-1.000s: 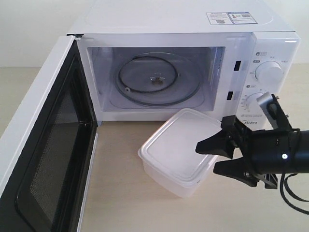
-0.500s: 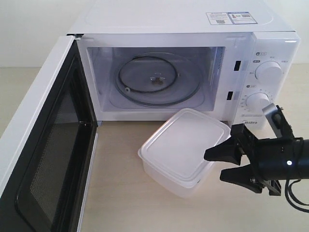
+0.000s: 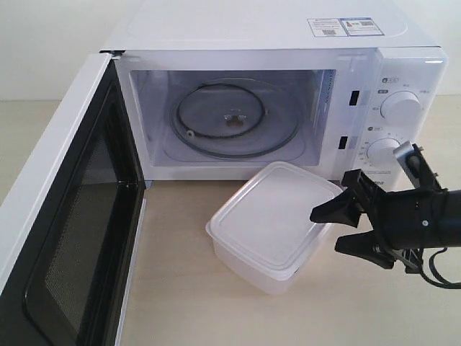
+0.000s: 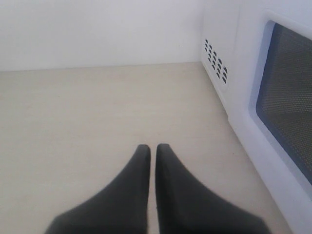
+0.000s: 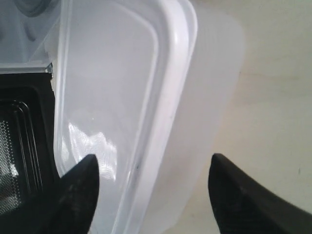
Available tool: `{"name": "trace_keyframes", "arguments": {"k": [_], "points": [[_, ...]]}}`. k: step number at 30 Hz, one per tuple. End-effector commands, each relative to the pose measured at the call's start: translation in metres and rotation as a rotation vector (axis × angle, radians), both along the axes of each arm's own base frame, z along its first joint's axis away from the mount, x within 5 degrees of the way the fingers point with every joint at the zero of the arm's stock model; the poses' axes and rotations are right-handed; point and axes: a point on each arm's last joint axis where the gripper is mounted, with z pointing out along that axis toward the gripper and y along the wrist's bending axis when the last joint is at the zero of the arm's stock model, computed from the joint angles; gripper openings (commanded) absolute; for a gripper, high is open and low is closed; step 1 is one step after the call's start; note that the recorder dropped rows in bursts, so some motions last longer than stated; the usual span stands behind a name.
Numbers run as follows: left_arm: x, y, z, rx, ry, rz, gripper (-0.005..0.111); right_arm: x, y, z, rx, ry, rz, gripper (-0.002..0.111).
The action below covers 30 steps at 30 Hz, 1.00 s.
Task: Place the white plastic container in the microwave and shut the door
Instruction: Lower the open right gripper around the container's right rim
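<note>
Pale wood-grain counter (image 3: 180, 288) carries microwave (image 3: 274, 36) at rear; white plastic container (image 3: 270, 223) just before its opening.

The right arm's black two-fingered gripper (image 3: 325, 231) reaches in from the right of the exterior view. It lies roughly level and points leftward, jaws spread wide, one finger above the other. Its black cylindrical wrist (image 3: 421, 220) extends behind it. The left arm's black gripper (image 4: 152, 147) shows only in its own wrist view, its two tapered fingers (image 4: 131, 195) pressed together.
</note>
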Motion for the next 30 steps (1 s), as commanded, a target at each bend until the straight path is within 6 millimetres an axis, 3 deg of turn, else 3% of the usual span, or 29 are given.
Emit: {"name": "trace_keyframes", "arguments": {"k": [1, 12, 16, 18, 23, 30], "points": [[0.0, 0.0, -0.001, -0.006, 0.003, 0.005, 0.004, 0.006, -0.004, 0.001, -0.011, -0.001, -0.031, 0.062], [0.0, 0.0, -0.001, -0.006, 0.003, 0.005, 0.004, 0.011, 0.013, 0.003, -0.053, 0.018, -0.024, 0.061], [0.0, 0.0, -0.001, -0.006, 0.003, 0.005, 0.004, 0.013, 0.012, 0.003, -0.056, 0.034, -0.053, 0.037], [0.0, 0.0, -0.001, -0.006, 0.003, 0.005, 0.004, 0.013, 0.012, 0.003, -0.058, 0.034, -0.053, 0.032], [0.0, 0.0, -0.001, -0.006, 0.003, 0.005, 0.004, 0.011, 0.016, 0.003, -0.049, 0.033, -0.034, 0.041], [0.0, 0.0, -0.001, -0.006, 0.003, 0.005, 0.004, 0.012, 0.019, 0.001, -0.089, 0.039, -0.046, 0.042]]}}
